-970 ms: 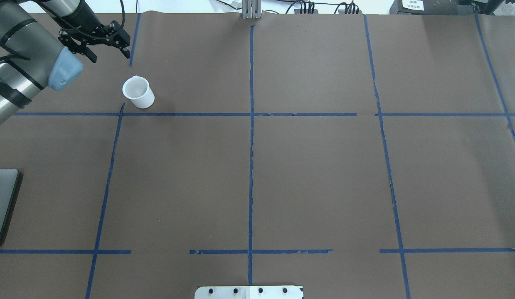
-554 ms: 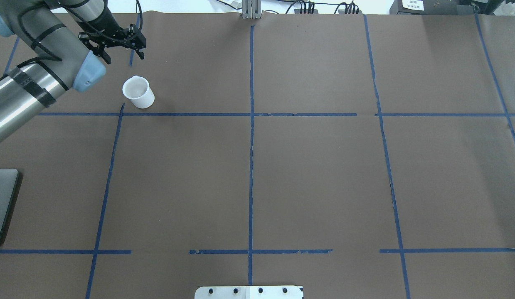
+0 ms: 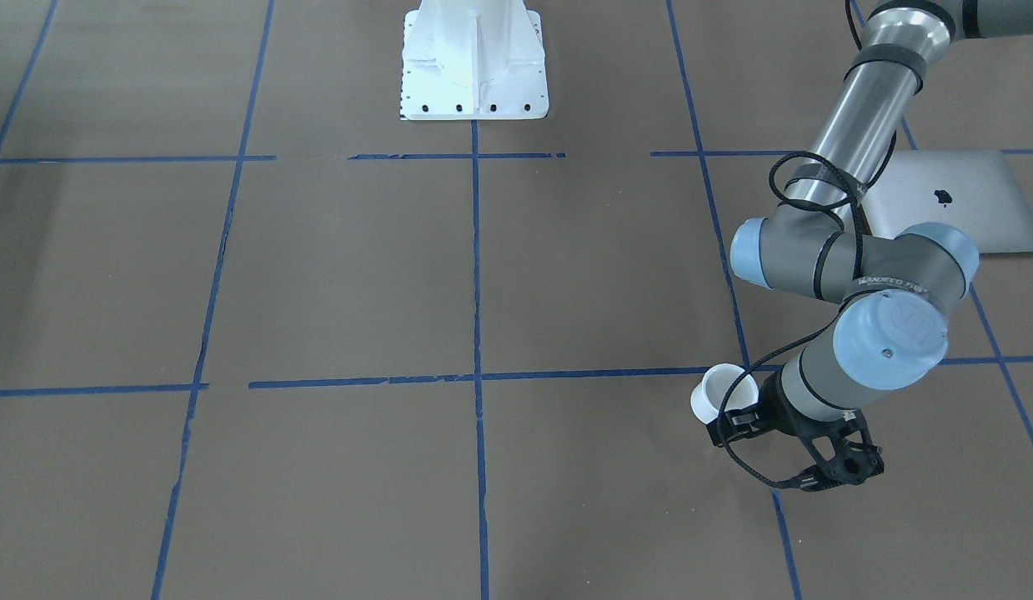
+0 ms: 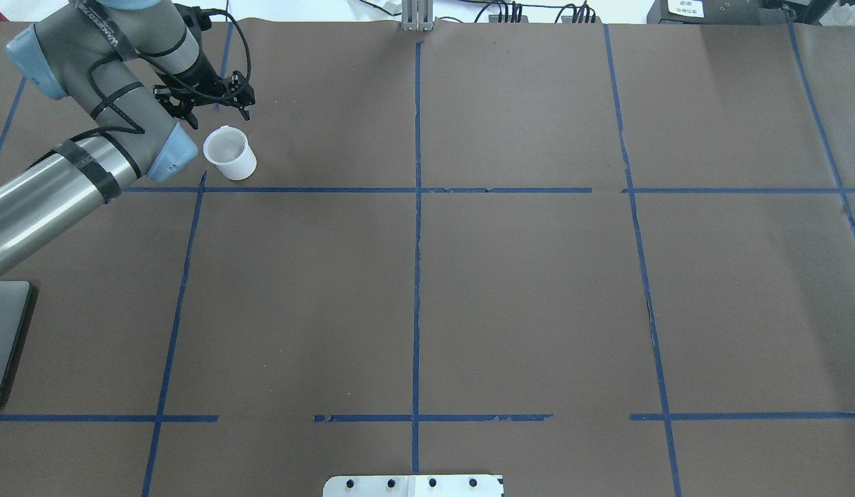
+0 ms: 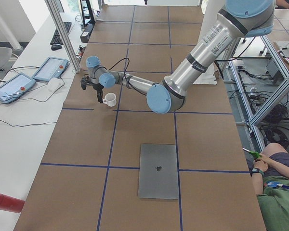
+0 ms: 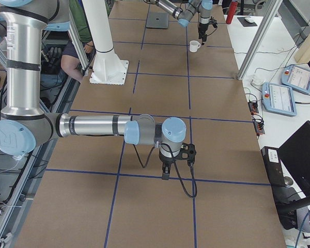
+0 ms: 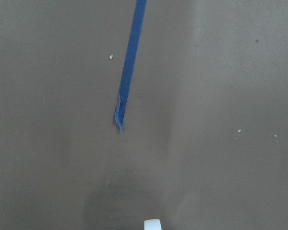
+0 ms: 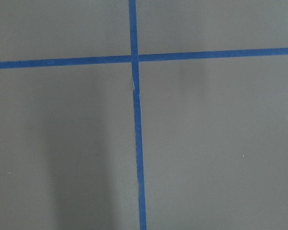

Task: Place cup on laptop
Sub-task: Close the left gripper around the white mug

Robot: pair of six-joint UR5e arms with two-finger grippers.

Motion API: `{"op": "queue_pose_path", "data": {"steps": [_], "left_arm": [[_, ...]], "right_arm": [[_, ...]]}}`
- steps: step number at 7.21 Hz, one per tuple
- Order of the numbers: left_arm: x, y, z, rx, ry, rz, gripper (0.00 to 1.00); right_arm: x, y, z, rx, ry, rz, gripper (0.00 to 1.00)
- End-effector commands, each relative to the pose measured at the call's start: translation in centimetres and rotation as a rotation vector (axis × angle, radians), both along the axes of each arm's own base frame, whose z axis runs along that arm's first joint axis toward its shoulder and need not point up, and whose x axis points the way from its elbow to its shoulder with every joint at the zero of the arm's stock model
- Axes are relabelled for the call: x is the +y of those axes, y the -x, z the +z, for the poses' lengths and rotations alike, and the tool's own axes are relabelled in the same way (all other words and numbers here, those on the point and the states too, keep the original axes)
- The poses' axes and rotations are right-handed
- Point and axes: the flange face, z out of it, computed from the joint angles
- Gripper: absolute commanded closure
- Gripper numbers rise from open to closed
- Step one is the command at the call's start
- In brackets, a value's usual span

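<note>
While my left gripper [image 4: 219, 116] hangs open just beyond it, the cup [image 4: 229, 154] stands upright near the bench's far left corner: small, white, empty, wider at the rim, handle facing the far edge.

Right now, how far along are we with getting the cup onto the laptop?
Done: nothing yet. The cup stands upright on the table, far from the closed laptop. In hand: the left gripper is open, close beside the cup's far side, not around it. Left: grasp the cup, carry it over, set it on the laptop's lid.
</note>
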Motion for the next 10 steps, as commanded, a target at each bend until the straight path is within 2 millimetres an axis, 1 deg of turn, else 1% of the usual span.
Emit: {"op": "queue_pose_path", "data": {"steps": [1, 2, 3, 4, 5, 6, 8, 9, 10], "left_arm": [[1.5, -2.1, 1.0, 0.011, -0.014, 0.031, 0.0], [1.5, -2.1, 1.1, 0.012, -0.017, 0.029, 0.0], [1.5, -2.1, 1.5, 0.008, -0.013, 0.03, 0.03], [1.5, -2.1, 1.7, 0.006, -0.008, 0.029, 0.09], [1.4, -2.2, 1.8, 0.004, -0.005, 0.029, 0.17], [1.3, -1.9, 1.9, 0.003, -0.003, 0.025, 0.3], [0.9, -1.6, 1.5, 0.006, -0.006, 0.018, 0.6], [0.4, -0.9, 1.1, 0.009, -0.012, 0.011, 0.77], [0.3, -0.7, 1.1, 0.009, -0.014, 0.01, 0.96]], "right_arm": [[0.0, 0.0, 0.0, 0.0, 0.0, 0.0, 0.0], [0.0, 0.0, 0.0, 0.0, 0.0, 0.0, 0.0], [0.0, 0.0, 0.0, 0.0, 0.0, 0.0, 0.0], [0.0, 0.0, 0.0, 0.0, 0.0, 0.0, 0.0], [0.0, 0.0, 0.0, 0.0, 0.0, 0.0, 0.0], [0.0, 0.0, 0.0, 0.0, 0.0, 0.0, 0.0], [0.0, 0.0, 0.0, 0.0, 0.0, 0.0, 0.0], [0.0, 0.0, 0.0, 0.0, 0.0, 0.0, 0.0], [0.0, 0.0, 0.0, 0.0, 0.0, 0.0, 0.0]]}}
